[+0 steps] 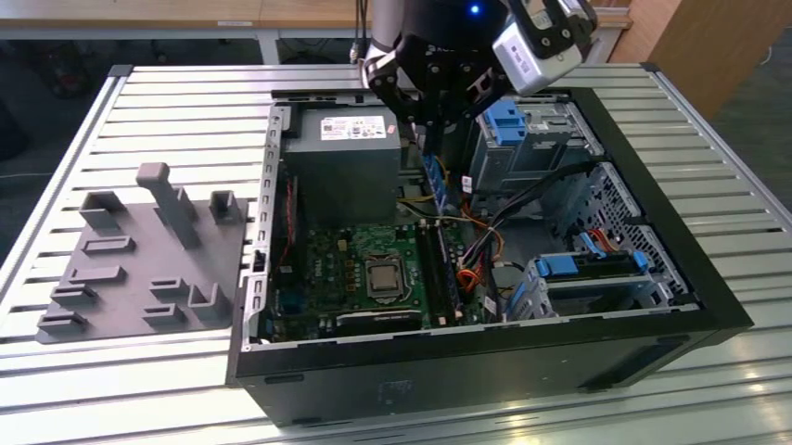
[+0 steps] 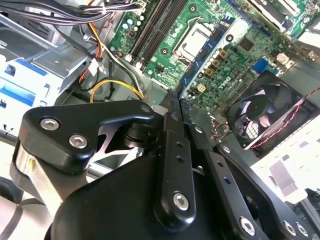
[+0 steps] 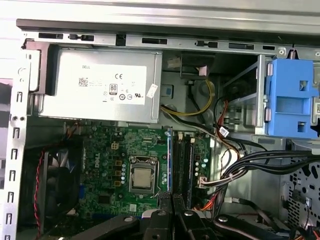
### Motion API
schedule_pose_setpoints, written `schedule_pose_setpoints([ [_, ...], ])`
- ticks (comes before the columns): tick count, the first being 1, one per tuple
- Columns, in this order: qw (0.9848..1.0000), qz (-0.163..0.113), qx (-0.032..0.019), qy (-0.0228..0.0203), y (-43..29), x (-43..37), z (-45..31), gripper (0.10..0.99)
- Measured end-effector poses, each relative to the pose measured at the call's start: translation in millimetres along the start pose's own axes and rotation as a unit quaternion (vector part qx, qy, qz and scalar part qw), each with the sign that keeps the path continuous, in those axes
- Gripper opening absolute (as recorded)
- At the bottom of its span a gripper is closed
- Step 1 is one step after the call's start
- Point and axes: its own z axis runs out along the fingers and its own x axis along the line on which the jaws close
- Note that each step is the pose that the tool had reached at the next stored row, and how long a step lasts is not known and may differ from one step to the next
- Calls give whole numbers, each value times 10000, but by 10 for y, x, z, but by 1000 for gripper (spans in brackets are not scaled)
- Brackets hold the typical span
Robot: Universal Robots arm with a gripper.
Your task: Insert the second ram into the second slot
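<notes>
We find the gripper [image 1: 431, 122] clamped on the ram [image 1: 432, 167]; in the exterior view the ram hangs at its 6 o'clock.

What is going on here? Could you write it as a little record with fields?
place: open case on a slatted table
arm: gripper shut on the ram
ram: blue stick, held over the motherboard, not yet seated
slots: dark, beside the socket
nearby: grey holder at the exterior view's left
</notes>
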Motion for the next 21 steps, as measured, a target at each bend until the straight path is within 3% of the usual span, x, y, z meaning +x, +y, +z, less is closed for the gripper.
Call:
schedule_pose_setpoints([
  [21,9983,589,-8,-22,0,0,0,125],
])
